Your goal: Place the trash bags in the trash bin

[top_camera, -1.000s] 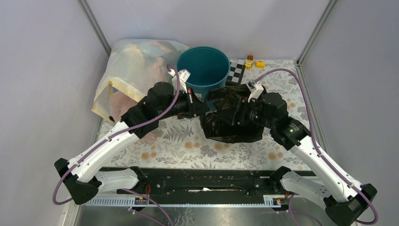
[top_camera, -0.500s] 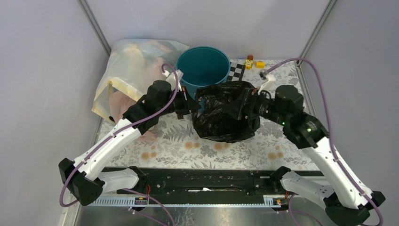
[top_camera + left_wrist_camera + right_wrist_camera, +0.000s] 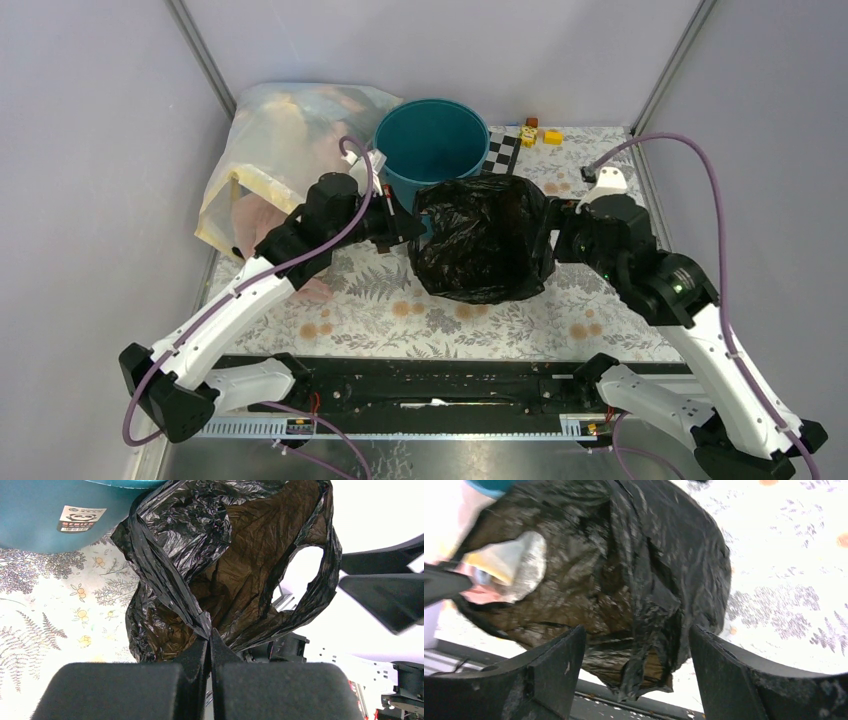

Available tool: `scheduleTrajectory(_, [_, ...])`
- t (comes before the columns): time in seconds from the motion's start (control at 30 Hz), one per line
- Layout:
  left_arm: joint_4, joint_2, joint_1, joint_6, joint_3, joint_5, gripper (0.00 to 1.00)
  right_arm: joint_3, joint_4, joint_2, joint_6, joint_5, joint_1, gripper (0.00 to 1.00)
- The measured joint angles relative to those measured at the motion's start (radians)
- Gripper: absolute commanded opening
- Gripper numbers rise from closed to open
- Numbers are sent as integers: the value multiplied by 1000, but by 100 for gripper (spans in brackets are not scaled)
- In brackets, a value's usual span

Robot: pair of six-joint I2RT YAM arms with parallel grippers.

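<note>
The black trash bag [image 3: 480, 240] hangs crumpled just in front of the teal trash bin [image 3: 432, 145], its mouth pulled open. My left gripper [image 3: 412, 225] is shut on the bag's left rim, as the left wrist view shows at the fingertips [image 3: 209, 635], with the bag [image 3: 225, 565] spread beyond and the bin's labelled side [image 3: 40, 515] at the upper left. My right gripper [image 3: 555, 238] is at the bag's right side. In the right wrist view it [image 3: 639, 650] is wide open, and a flap of the bag [image 3: 624, 570] hangs loose between its fingers.
A big translucent yellowish bag of clothes [image 3: 285, 150] lies at the back left, against the bin. A checkered card [image 3: 503, 152] and small toy blocks [image 3: 540, 133] sit at the back right. A black rail [image 3: 420, 385] runs along the near edge.
The bag has shifted a little to the left. My right gripper has drawn back to the right, away from over the bag. My left gripper keeps hold.
</note>
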Motion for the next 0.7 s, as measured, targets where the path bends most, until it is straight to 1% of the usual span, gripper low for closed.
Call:
scheduleTrajectory(0.1, [0,-8,0,0,0,1,0,-63,-17,2,0,28,0,70])
scheduleTrajectory(0.17, [0,-13,0,0,0,0,0,-99,-23,4,0,29,0,60])
scheduleTrajectory(0.2, [0,-17,0,0,-2,0,0,-114,-25,4,0,28,0,52])
scheduleTrajectory(0.23, [-2,-20,1,0,-2,0,0,-124,-27,4,0,27,0,42])
scheduleTrajectory(0.27, [-2,-24,1,1,-2,-2,0,-132,-26,4,0,27,0,25])
scheduleTrajectory(0.3, [-2,-27,1,1,-4,-4,0,-135,-25,4,-3,26,0,11])
scheduleTrajectory(0.33, [-3,-31,1,1,-5,-8,0,-136,-23,4,-1,24,0,4])
scheduleTrajectory(0.37, [-7,-34,1,2,-6,-15,0,-136,-21,4,-3,23,0,0])
scheduleTrajectory(0.53, [-72,-50,2,18,-7,-96,0,-115,-22,4,2,9,0,0])
scheduleTrajectory(0.7, [-182,-88,21,24,-16,-211,0,-9,-29,6,-5,2,0,0])
